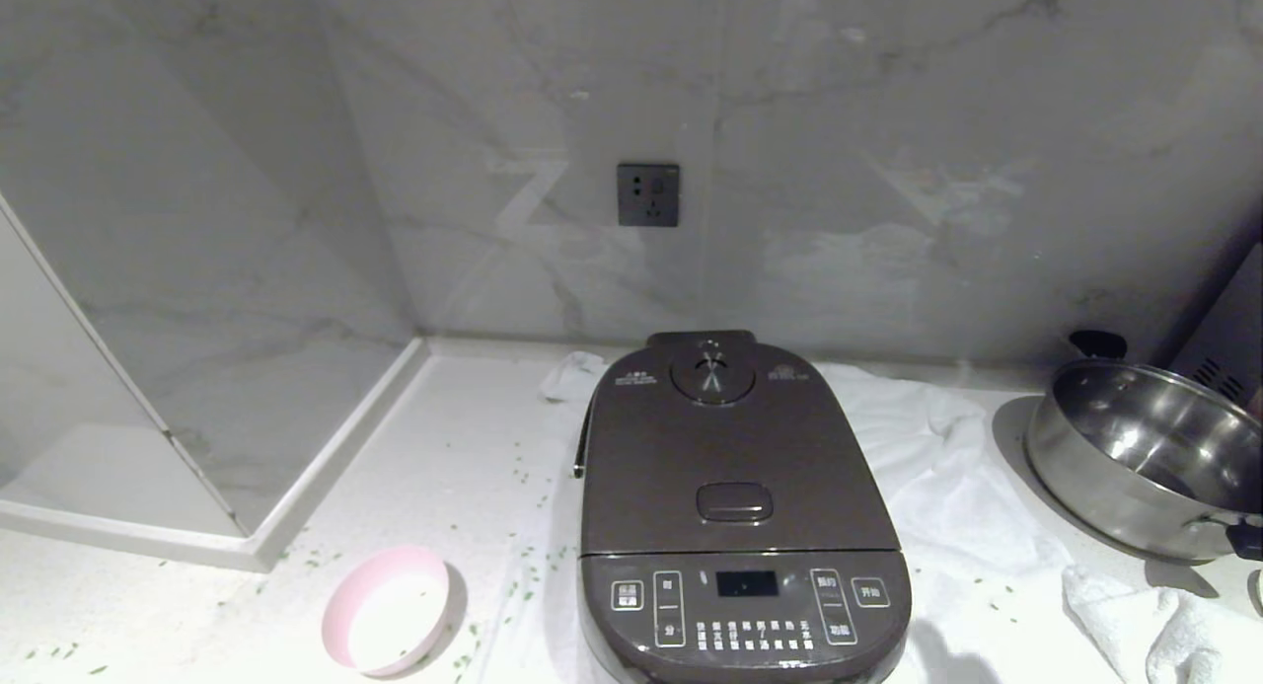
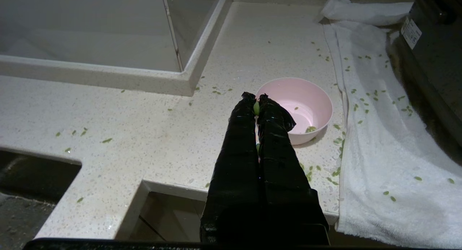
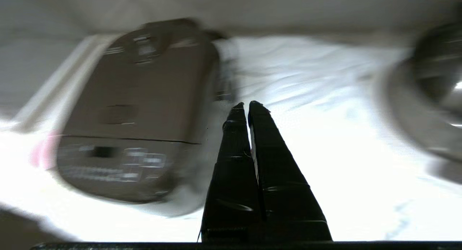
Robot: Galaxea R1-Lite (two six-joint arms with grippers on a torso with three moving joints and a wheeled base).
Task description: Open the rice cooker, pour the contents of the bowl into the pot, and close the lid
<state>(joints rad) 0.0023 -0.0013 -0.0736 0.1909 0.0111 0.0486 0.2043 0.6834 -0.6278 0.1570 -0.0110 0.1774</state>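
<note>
Head view, cooker: we see the cooker [image 1: 742, 526] on a white towel [image 1: 947, 506] at the middle of the counter [image 1: 464, 457], lid [image 1: 735, 447] down flat, panel facing us, hinge end toward the wall; its long axis runs front to back.
Head view, bowl: the bowl [image 1: 388, 610] sits upright just left of the cooker's front, apart from it, nearly empty.
Head view, pan: a steel pan [image 1: 1145, 457] stands well to the right.
Left wrist view, gripper: our left gripper [image 2: 257, 97] hangs above the bowl's near rim, fingers pressed together, holding a small green grain between the tips.
Left wrist view, grains: a few grains [image 2: 310, 128] lie in the bowl; many more are scattered over counter and towel.
Right wrist view, gripper: our right gripper [image 3: 248, 105] hovers over the towel beside the cooker, fingers together, empty.
Handling: we judge the bowl light, stiff and smooth, best pinched at the rim; the lid is rigid and hinged, released by its oblong button [image 1: 735, 501].
</note>
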